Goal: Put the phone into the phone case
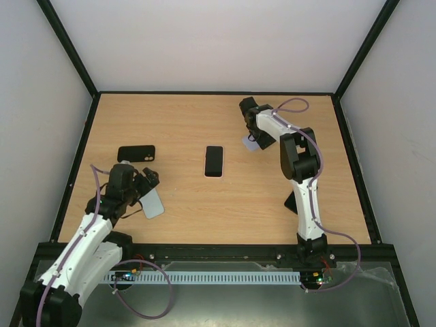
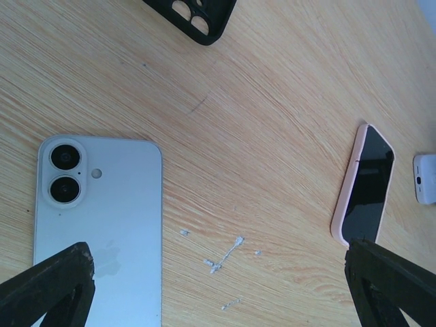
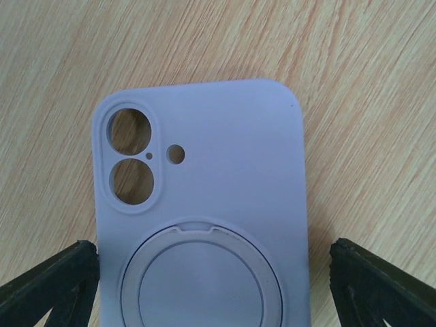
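A light blue phone (image 2: 102, 225) lies back up on the table, also in the top view (image 1: 152, 202). My left gripper (image 2: 218, 293) is open well above the table. Its left finger is over the phone's lower part and its right finger is well off to the side; it shows at the table's left in the top view (image 1: 144, 185). A lavender phone case (image 3: 204, 184) with a ring stand lies back up, also at the back right of the top view (image 1: 251, 142). My right gripper (image 3: 204, 286) is open and straddles the case's lower half; it shows in the top view (image 1: 253, 133).
A black phone case (image 1: 136, 153) lies behind the left gripper and shows in the left wrist view (image 2: 194, 17). A phone in a pink case (image 1: 214, 161) lies screen up at the table's middle, also in the left wrist view (image 2: 364, 187). Black frame rails edge the table.
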Controlling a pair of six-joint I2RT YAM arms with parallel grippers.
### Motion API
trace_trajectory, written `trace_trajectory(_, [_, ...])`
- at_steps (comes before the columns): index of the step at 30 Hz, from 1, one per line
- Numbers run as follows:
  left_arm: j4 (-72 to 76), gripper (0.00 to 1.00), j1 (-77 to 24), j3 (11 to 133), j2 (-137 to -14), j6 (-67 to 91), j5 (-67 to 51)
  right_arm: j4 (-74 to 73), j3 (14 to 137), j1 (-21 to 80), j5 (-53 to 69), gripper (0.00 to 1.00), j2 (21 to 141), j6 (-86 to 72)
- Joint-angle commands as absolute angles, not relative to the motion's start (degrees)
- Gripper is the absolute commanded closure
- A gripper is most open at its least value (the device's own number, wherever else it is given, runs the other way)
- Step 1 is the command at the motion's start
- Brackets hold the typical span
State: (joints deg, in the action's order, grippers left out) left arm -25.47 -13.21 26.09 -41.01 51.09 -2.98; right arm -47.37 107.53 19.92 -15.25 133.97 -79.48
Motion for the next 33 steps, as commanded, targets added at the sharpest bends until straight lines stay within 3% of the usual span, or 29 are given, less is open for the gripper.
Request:
trace_trajectory(1, [-27.43,0.01,-13.36,26.60,-39.03,51.76,-3.22,-53.74,106.97,19.34,-17.79,0.12,137.30,-78.57])
trace_trajectory(10, [-27.98,0.01,-13.50,26.10,-36.30,53.06,-5.24,-50.06,102.14,19.40,-16.51,0.16,133.48,-67.99])
trace_trajectory(22, [-28.22,0.01,-14.06,25.52,-34.52,52.76,-8.46,-44.47,75.16,20.45,-19.71,0.20,116.78,-63.08])
trace_trajectory(33, [-30.25,0.01,-14.43,25.23,-31.02,54.13,-7.43,-43.94,77.58,20.61,-15.65,0.15,121.01,-67.67])
